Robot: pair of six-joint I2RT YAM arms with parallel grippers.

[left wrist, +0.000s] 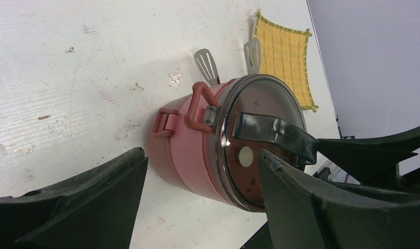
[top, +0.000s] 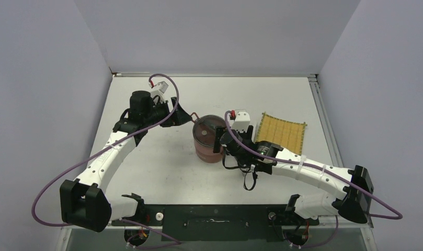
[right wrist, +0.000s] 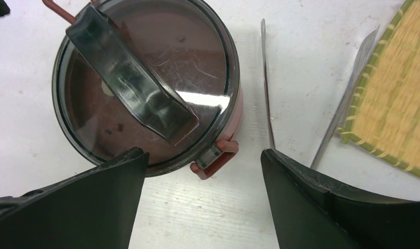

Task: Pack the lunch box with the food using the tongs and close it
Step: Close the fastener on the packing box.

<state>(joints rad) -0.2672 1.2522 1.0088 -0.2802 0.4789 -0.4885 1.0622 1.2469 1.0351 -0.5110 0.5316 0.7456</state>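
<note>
One lunch box — lidded, not yet latched.

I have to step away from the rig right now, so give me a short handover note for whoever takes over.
Left tool: open, empty, pointed at the lunch box.
Right tool: open, empty, over the box's near edge.
Lunch box: stacked mid-table, lid on.
Tongs: lying flat between the box and the yellow mat, not held.
Done: box stacked and lidded; no loose food in view.
Left: latch the clasps, which still stand open. The contents cannot be made out through the dark lid.
</note>
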